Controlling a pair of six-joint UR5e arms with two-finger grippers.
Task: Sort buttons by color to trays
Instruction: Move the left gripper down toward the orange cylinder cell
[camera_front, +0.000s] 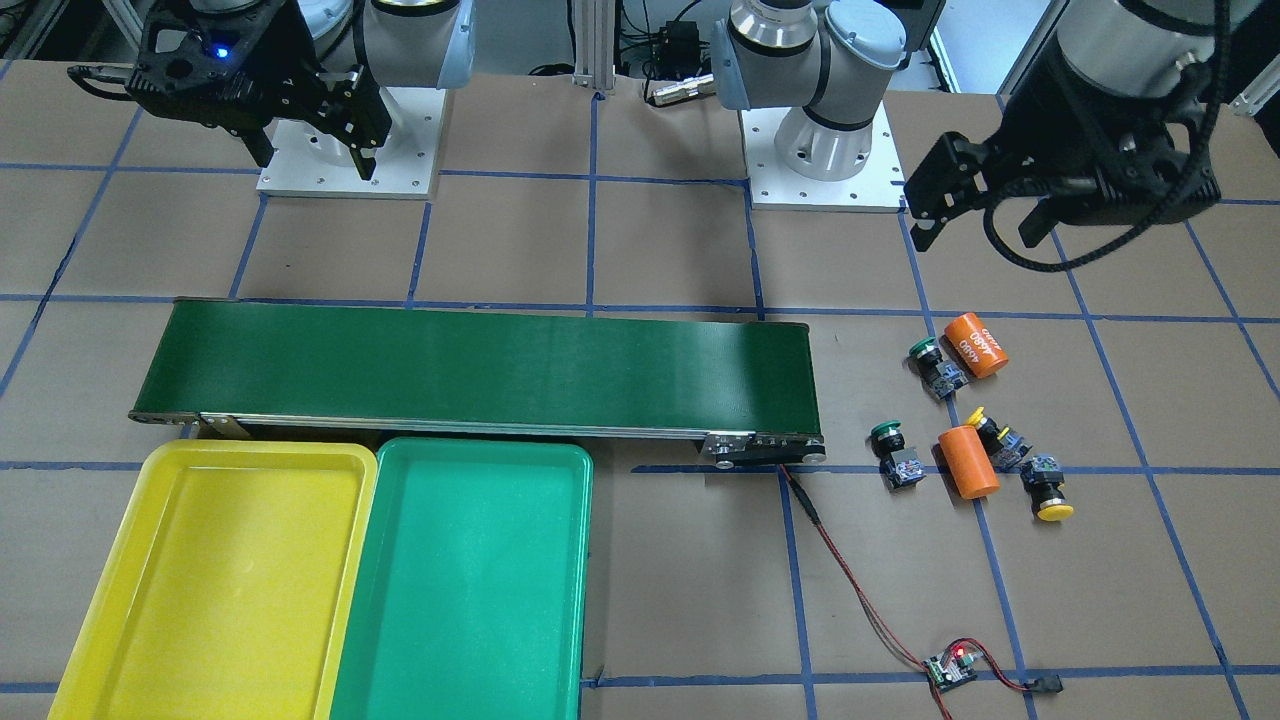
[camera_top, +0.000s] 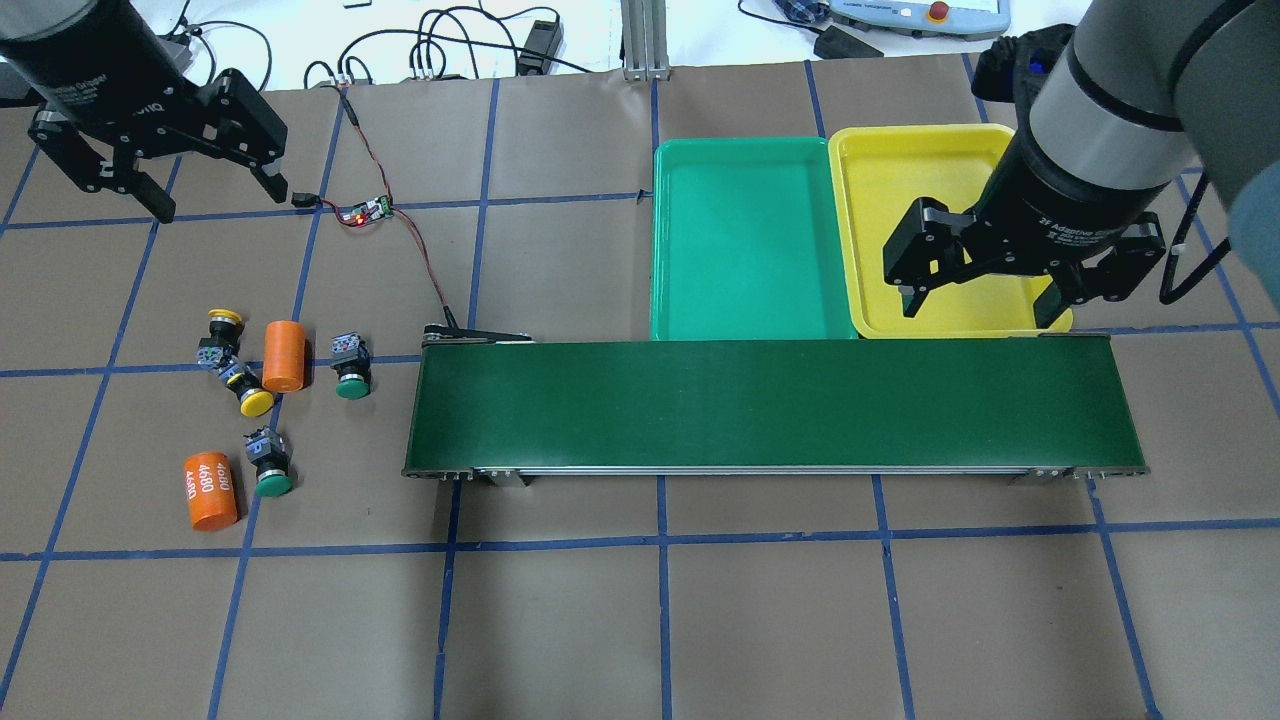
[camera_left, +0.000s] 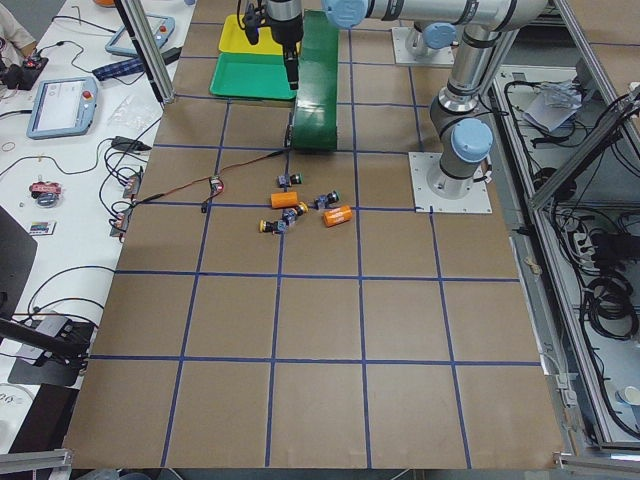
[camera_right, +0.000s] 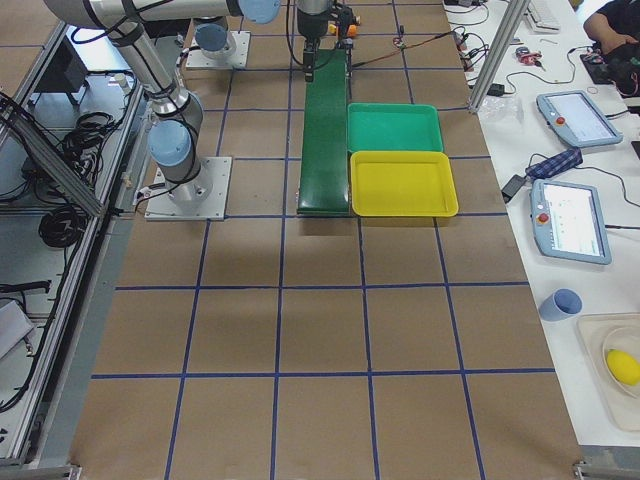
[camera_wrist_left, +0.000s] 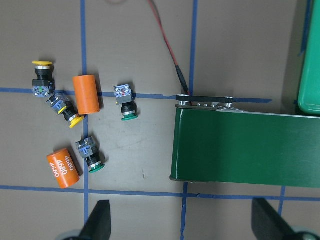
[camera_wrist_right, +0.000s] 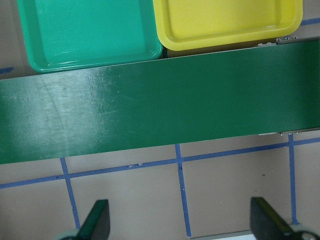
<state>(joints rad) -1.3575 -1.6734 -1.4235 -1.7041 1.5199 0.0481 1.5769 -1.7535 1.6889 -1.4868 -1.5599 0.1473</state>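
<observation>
The left gripper (camera_top: 222, 205) is held wide open above the table (camera_top: 600, 620), and nothing is gripped between its fingers (camera_top: 268, 178). In the overhead view the buttons are found at about 6 o'clock from it, well apart from the fingertips.

Four buttons are counted on the table, two with yellow caps and two with green. The first yellow button (camera_top: 220, 335) is seen at 9 o'clock of the plain orange cylinder (camera_top: 283, 355). The second yellow button (camera_top: 245, 390) is set just beside that cylinder at 8 o'clock. The first green button (camera_top: 350, 365) is placed at 3 o'clock of the cylinder, near the end of the conveyor belt (camera_top: 770, 405). The second green button (camera_top: 268, 465) is found at 6 o'clock, just beside the numbered orange cylinder (camera_top: 209, 490). Two orange cylinders are thus counted.

The right gripper (camera_top: 978, 312) is likewise spread wide with nothing held. It is poised over the conveyor belt, well apart from every button. Two trays are counted, the green tray (camera_top: 745, 240) being set against the yellow one at its 9 o'clock.
</observation>
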